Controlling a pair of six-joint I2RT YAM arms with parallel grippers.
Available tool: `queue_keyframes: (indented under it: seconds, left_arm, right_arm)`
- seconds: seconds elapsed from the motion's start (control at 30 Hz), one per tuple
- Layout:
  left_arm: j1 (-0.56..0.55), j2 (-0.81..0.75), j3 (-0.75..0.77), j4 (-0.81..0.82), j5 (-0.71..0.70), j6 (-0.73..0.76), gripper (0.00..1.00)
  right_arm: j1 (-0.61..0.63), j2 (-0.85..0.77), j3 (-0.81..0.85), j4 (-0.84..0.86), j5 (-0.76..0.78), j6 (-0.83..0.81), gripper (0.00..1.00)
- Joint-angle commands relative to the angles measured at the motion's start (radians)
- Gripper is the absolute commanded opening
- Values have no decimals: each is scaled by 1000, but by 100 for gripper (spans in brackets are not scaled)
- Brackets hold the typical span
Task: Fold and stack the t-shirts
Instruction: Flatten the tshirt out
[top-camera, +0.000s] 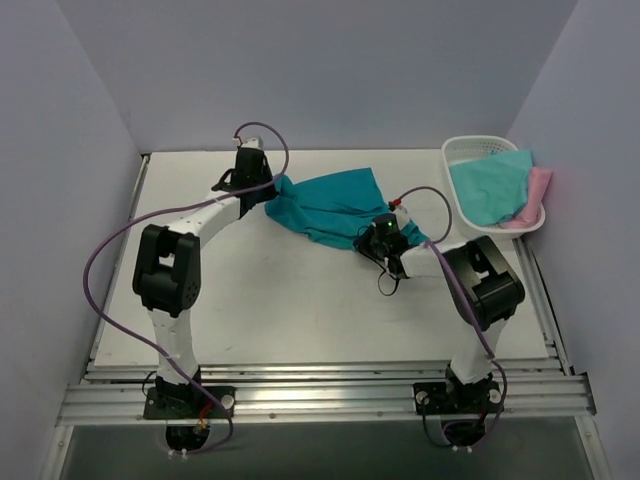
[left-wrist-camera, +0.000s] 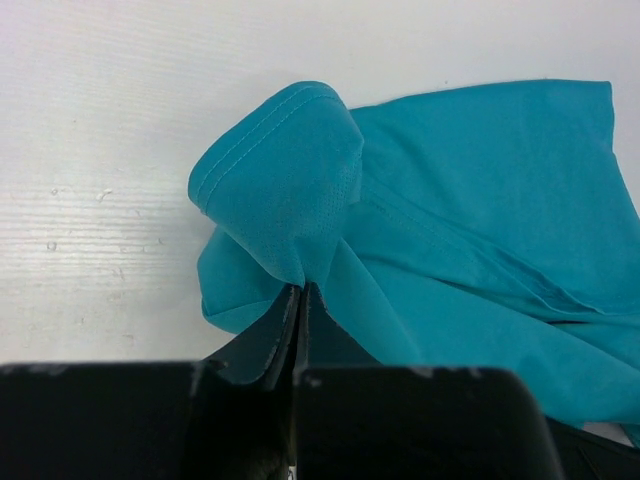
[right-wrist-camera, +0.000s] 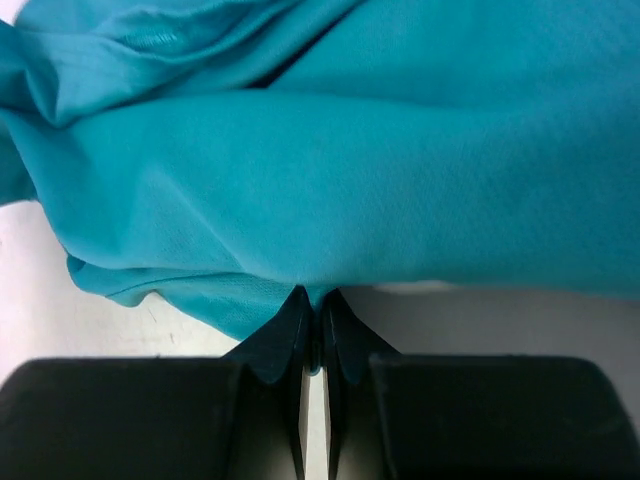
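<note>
Top external showed three shirts. The teal tee (top-camera: 335, 205) lay on the table (top-camera: 300, 300), left gripper (left-wrist-camera: 300, 295) pinching its nine o'clock end, right gripper (right-wrist-camera: 312, 310) pinching its four o'clock edge. One aqua tee (top-camera: 490, 185) and one pink tee (top-camera: 540, 190) sat in one basket (top-camera: 455, 150) at two o'clock.

1. Overhead view: the lighting is bright, even and diffuse; the flat white table (top-camera: 300, 320) carries only faint, soft-edged shadows.
2. Left wrist view: the deep teal soft cloth t-shirt (left-wrist-camera: 480, 200) is sharp, its folds gently shaded; the black plastic fingers (left-wrist-camera: 262, 345) at the bottom edge read nearly featureless.
3. Right wrist view: the cloth is slightly soft at upper left.
</note>
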Motion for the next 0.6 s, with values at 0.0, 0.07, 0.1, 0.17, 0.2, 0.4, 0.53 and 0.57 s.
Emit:
queue_keyframes:
  seconds: [0.0, 0.07, 0.1, 0.17, 0.2, 0.4, 0.53, 0.57]
  left_arm:
    - [8, -75, -13, 54, -12, 11, 2]
    - [8, -91, -23, 50, -15, 3, 2]
    - [6, -118, -29, 47, -15, -1, 2]
    - [-3, -161, -58, 36, -29, -6, 2]
    - [-9, -221, -72, 28, -37, -4, 2]
    - [-106, -637, -214, -94, -194, 57, 2]
    - [-215, -928, -273, -199, -291, 72, 2]
    - [-262, -1021, -276, -213, -304, 71, 2]
  right_arm:
    - [29, -122, -45, -149, 97, -17, 0]
    - [47, -245, -73, -218, 132, -28, 0]
    - [56, -291, -82, -247, 167, -40, 0]
    - [81, -399, -85, -360, 210, -52, 0]
    - [111, -518, -81, -406, 233, -68, 0]
    - [243, -1021, 65, -825, 401, -94, 0]
    - [262, -1325, 194, -999, 415, -121, 0]
    - [261, -1371, 224, -989, 393, -144, 0]
